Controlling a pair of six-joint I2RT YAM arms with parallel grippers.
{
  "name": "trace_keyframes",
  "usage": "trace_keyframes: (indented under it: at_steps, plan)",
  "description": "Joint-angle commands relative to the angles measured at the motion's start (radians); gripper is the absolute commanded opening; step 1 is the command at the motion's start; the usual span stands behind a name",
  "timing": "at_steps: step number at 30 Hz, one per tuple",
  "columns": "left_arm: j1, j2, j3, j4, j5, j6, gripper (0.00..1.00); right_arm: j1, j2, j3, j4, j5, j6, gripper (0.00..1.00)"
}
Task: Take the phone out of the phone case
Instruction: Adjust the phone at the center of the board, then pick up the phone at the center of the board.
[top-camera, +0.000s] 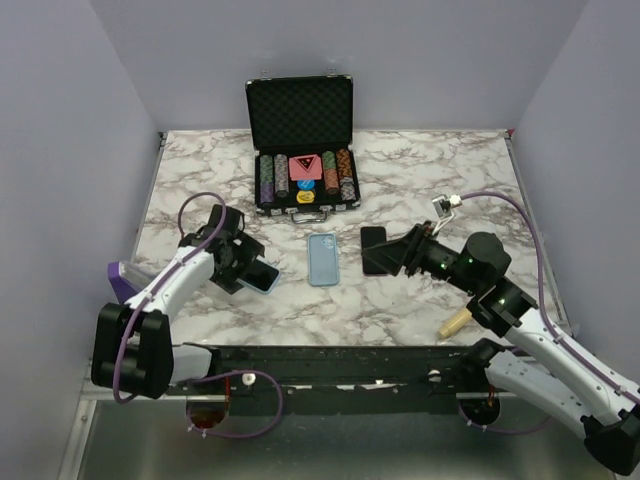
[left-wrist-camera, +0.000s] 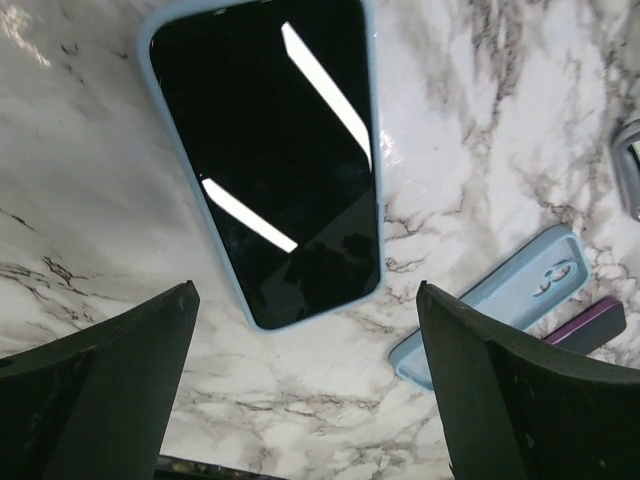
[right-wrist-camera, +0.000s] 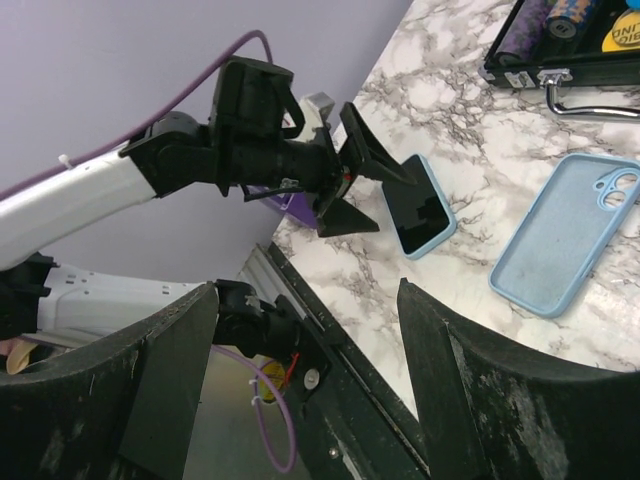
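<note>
A phone with a dark screen sits in a light blue case (top-camera: 262, 277), flat on the marble table; it also shows in the left wrist view (left-wrist-camera: 270, 150) and the right wrist view (right-wrist-camera: 418, 205). My left gripper (top-camera: 245, 265) is open and empty, hovering just over the near end of the phone, jaws spread wide (left-wrist-camera: 305, 300). An empty light blue case (top-camera: 323, 258) lies at mid-table, to the right of the phone (left-wrist-camera: 500, 305) (right-wrist-camera: 565, 230). My right gripper (top-camera: 388, 256) is open and empty, raised right of the empty case, pointing left (right-wrist-camera: 308, 290).
An open black poker-chip case (top-camera: 300, 140) stands at the back centre. A dark flat slab (top-camera: 372, 240) lies by the right gripper, also seen in the left wrist view (left-wrist-camera: 590, 322). A wooden handle (top-camera: 455, 322) lies front right. A purple object (top-camera: 125, 280) sits at the left edge.
</note>
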Motion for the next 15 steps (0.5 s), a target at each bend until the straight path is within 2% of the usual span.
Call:
trace_keyframes:
  at_steps: [1, 5, 11, 15]
  plan:
    - [-0.007, 0.052, 0.04, -0.107, 0.096, -0.063, 0.99, 0.003, -0.016, -0.01, -0.023, 0.021, -0.017, 0.81]
    - [-0.006, 0.069, 0.007, -0.031, 0.1, -0.124, 0.99, 0.003, -0.016, -0.011, -0.026, 0.02, -0.019, 0.81]
    - [-0.007, 0.152, -0.036, 0.078, 0.204, -0.204, 0.99, 0.003, -0.036, -0.016, -0.04, 0.033, -0.02, 0.81]
    - [-0.014, 0.164, -0.043, 0.078, 0.189, -0.239, 0.99, 0.003, -0.036, -0.013, -0.047, 0.04, -0.022, 0.81]
